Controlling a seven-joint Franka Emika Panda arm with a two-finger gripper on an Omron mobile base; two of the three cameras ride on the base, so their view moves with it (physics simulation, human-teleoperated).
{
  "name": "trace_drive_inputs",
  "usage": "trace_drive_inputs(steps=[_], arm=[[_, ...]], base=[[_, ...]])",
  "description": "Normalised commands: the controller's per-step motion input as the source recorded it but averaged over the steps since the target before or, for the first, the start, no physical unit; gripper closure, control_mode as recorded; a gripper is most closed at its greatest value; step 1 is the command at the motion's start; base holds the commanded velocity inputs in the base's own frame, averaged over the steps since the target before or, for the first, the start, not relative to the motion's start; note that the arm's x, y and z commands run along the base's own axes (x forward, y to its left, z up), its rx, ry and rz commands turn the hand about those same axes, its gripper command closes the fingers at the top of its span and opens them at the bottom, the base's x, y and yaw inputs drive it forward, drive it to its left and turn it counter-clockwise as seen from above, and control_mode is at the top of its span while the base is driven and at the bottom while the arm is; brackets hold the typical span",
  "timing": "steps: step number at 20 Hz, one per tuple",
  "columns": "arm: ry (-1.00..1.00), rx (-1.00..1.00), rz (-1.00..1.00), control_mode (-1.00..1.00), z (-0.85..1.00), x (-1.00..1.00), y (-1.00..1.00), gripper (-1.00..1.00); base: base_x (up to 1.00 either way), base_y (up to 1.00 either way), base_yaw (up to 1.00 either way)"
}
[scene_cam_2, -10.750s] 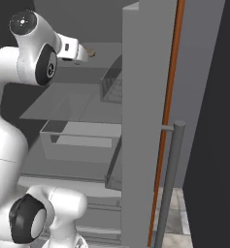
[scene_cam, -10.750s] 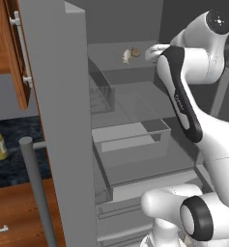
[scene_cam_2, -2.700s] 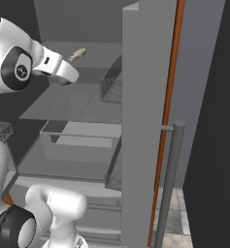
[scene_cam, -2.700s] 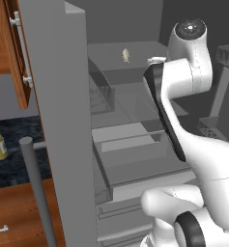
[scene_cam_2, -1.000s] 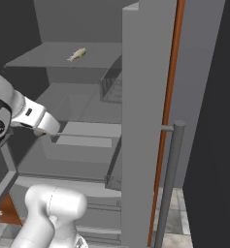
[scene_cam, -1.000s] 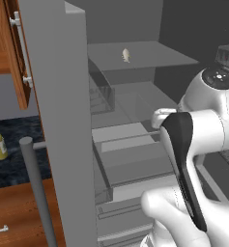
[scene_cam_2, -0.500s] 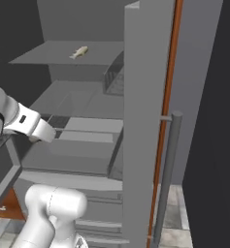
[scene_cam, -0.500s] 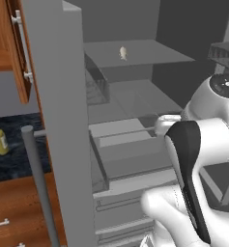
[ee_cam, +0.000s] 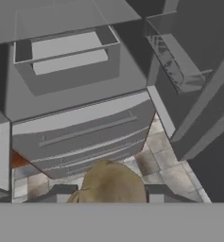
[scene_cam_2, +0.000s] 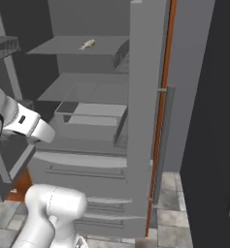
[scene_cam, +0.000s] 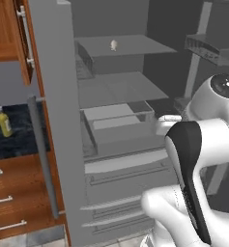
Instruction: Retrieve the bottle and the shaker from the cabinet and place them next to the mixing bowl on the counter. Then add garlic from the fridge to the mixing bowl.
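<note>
My claw point(ee_cam: 107, 194) grips a tan garlic bulb point(ee_cam: 109, 184), low in front of the open fridge point(scene_cam: 121, 140). A small pale fish point(scene_cam: 113, 45) sits on the top shelf, and the bottle point(scene_cam: 4, 123) stands on the dark counter point(scene_cam: 14, 140) at left.

open grey fridge point(scene_cam: 121, 120) with shelves and clear drawer point(scene_cam: 118, 113) centre; wooden cabinet point(scene_cam: 9, 34) and wood drawers point(scene_cam: 9, 202) left of it, dark tabletop point(scene_cam: 14, 140) between them, tiled floor point(scene_cam_2: 184, 203) below its door point(scene_cam_2: 143, 121).

No readable text, label or number anywhere
</note>
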Motion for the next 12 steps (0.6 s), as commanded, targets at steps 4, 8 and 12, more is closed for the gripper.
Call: trace_drive_inputs(steps=[4,8,12], arm=[[0.0,0.0,0.0,1.0,0.0,0.0,0.0,1.0],[0.0,0.0,0.0,1.0,0.0,0.0,0.0,1.0],[0.0,0.0,0.0,1.0,0.0,0.0,0.0,1.0]], base=[[-0.71,0.16,-0.02],[-0.77,0.26,-0.03],[-0.75,0.47,-0.03]])
